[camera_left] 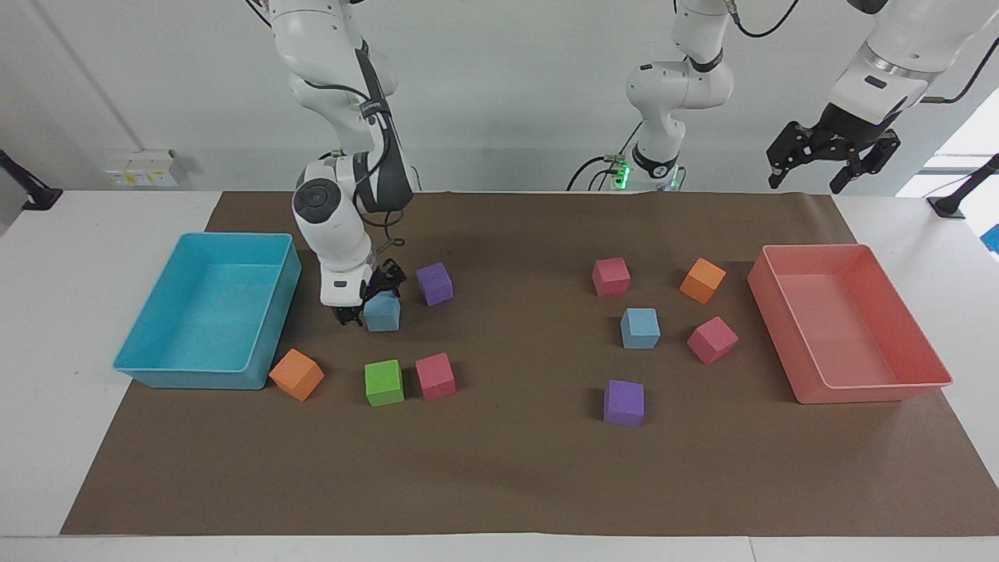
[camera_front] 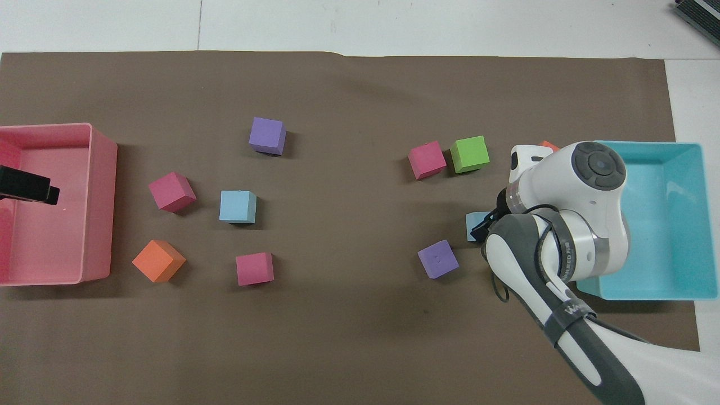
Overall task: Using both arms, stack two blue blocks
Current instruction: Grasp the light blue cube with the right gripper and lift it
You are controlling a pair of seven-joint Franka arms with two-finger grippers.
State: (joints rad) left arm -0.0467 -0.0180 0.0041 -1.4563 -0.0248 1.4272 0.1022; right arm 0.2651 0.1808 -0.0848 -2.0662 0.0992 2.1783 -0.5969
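Note:
One blue block [camera_left: 383, 314] lies near the turquoise tray; in the overhead view only an edge of it [camera_front: 475, 225] shows beside the arm. My right gripper [camera_left: 368, 303] is down at it, its fingers open, just above it. The second blue block [camera_left: 640, 328] sits free on the mat toward the left arm's end, also in the overhead view [camera_front: 238, 206]. My left gripper [camera_left: 807, 179] waits open and empty, raised over the pink tray's end [camera_front: 25, 188].
A turquoise tray [camera_left: 156, 367] stands beside the right gripper. A purple cube [camera_left: 434, 283], an orange cube [camera_left: 296, 375], a green cube [camera_left: 384, 382] and a red cube [camera_left: 435, 376] surround the first blue block. Several cubes ring the second blue block. The pink tray [camera_left: 874, 386] stands at the left arm's end.

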